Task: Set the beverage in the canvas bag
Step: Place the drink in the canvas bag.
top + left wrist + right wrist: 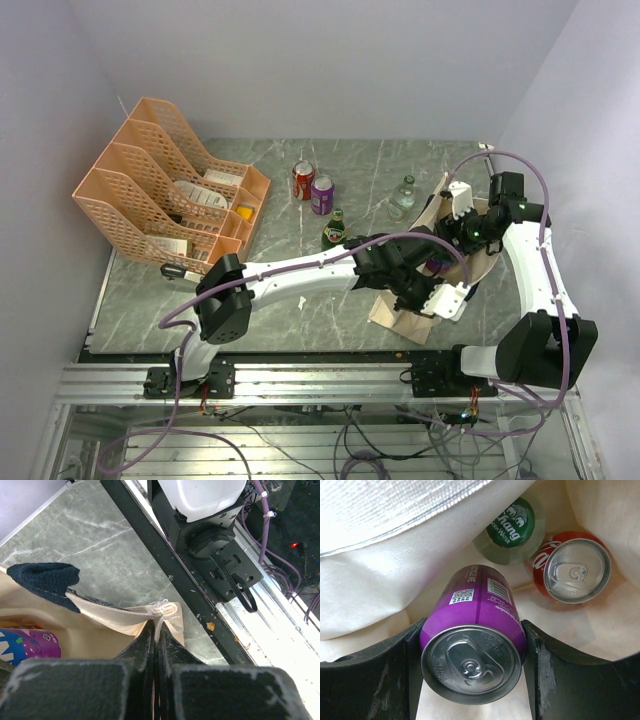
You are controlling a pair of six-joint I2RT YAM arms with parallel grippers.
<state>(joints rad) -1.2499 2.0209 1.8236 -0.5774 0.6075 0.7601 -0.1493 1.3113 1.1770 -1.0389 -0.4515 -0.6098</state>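
Right fingers: The two black fingers (385,680) of the right gripper (475,672) sit one on each side of the purple can (477,615). They are spread as wide as the can and they hug it.
Purple can: It is down inside the canvas bag (380,590). Its top end faces the wrist camera and it leans a little. I cannot tell if its bottom touches the bag's floor.
Already in the bag: A green-capped bottle (512,527) and a red can (575,570) stand side by side, just past the purple can.
Left fingers: The left gripper (157,645) has its fingers (142,655) squeezed tight on the bag's rim. They pinch the cloth by a seam. A navy handle (42,582) flops close by.
Step now: I think this is the putting-in step. The can is in the bag but not let go.
Next move: The right fingers should lower the can to the floor beside the other two drinks and then open. The left fingers should hold on so the bag's mouth does not fall shut.
Right arm: The right arm (535,265) bends over the bag from the right, with its wrist pointing down into it.
Left arm: The left arm (300,275) stretches far across the table (140,300) to the near side of the bag.
Waiting drinks: A dark green bottle (334,230) and a clear bottle (402,196) stand on the table behind.
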